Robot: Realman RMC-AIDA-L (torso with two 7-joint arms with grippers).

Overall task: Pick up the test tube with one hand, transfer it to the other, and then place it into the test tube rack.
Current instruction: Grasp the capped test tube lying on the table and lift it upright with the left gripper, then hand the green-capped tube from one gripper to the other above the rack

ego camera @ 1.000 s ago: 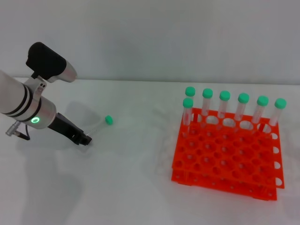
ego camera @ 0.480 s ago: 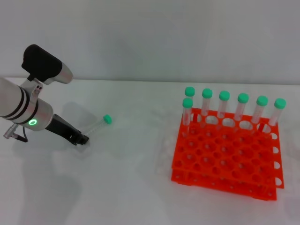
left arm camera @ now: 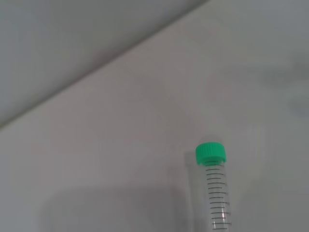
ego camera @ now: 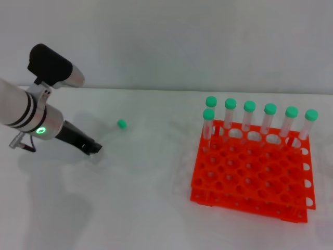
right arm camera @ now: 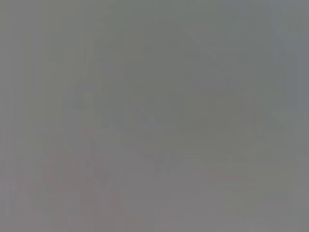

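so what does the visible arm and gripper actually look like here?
Only the left arm shows: a silver-white cylindrical wrist with black bands and a glowing green ring light, a black camera block on top and a thin cable loop beneath. The left gripper is narrow and black, tapering from the wrist. The right arm is out of view.

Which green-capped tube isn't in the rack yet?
The test tube out on the white table, just beyond the left gripper. The other seven tubes stand upright along the far side of the test tube rack.
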